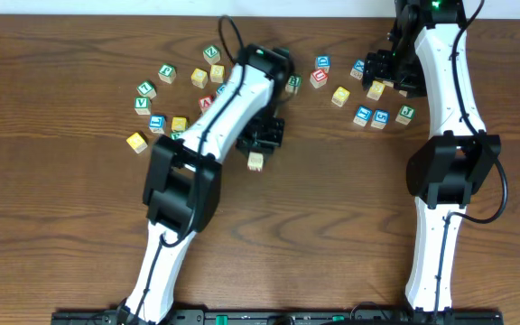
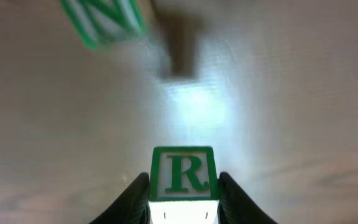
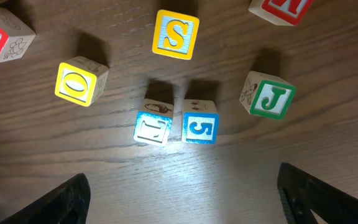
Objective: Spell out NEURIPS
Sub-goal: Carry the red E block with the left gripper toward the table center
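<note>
My left gripper (image 2: 183, 202) is shut on a wooden cube with a green framed R (image 2: 183, 174), held low over the table; both also show in the overhead view, the gripper (image 1: 257, 153) above the cube (image 1: 256, 162). A blurred green-lettered cube, seemingly N (image 2: 104, 22), lies ahead to the left. My right gripper (image 3: 188, 199) is open and empty above a yellow S (image 3: 176, 34), yellow O (image 3: 76, 82), blue 5 (image 3: 199, 127), another blue cube (image 3: 153, 127) and green J (image 3: 269, 99). In the overhead view it hangs at the back right (image 1: 388, 79).
Several loose cubes lie at the back left, among them a plain yellow one (image 1: 136, 142) and a red A (image 1: 207, 102). A red cube (image 1: 319, 78) and a blue one (image 1: 323, 63) sit between the arms. The left arm hides some cubes.
</note>
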### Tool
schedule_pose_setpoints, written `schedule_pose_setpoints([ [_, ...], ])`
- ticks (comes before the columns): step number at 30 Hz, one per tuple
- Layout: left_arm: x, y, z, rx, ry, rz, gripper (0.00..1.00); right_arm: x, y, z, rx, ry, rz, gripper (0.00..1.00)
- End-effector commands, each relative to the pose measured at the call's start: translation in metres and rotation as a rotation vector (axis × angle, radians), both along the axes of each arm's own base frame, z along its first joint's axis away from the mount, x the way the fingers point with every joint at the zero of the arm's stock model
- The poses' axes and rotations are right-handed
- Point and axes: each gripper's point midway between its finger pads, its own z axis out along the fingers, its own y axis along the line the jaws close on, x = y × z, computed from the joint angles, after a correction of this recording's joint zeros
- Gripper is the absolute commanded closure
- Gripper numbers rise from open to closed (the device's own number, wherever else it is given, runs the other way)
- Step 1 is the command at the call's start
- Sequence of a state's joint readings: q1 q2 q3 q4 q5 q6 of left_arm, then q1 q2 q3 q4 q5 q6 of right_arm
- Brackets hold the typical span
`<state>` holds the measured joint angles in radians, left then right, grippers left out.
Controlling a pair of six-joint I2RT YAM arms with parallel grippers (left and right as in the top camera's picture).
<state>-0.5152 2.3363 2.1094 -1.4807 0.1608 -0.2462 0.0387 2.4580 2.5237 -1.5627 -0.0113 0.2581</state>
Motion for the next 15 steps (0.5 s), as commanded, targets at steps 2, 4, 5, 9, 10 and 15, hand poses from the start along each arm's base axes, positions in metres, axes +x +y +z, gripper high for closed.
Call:
schedule_pose_setpoints([
  [2,-0.032,-0.018,-0.005,0.010,0.069,-0.103,0.69,-0.002,0.008,0.020,0.007,-0.038,0.029,0.09],
  [4,-0.043,-0.018,-0.012,0.028,0.099,-0.118,0.69,-0.002,0.008,0.020,0.007,-0.037,0.029,0.09],
  [5,-0.052,-0.014,-0.017,0.045,0.133,-0.120,0.69,-0.002,0.008,0.020,0.007,-0.037,0.029,0.09],
  [9,-0.071,-0.013,-0.023,0.011,0.228,-0.111,0.69,-0.002,0.008,0.020,0.007,-0.037,0.029,0.09],
  [10,-0.075,-0.015,-0.024,-0.005,0.249,-0.114,0.69,-0.002,0.008,0.020,0.007,-0.037,0.029,0.09],
  [15,-0.094,-0.010,-0.031,0.010,0.321,-0.118,0.69,-0.002,0.008,0.020,0.007,-0.037,0.029,0.09],
])
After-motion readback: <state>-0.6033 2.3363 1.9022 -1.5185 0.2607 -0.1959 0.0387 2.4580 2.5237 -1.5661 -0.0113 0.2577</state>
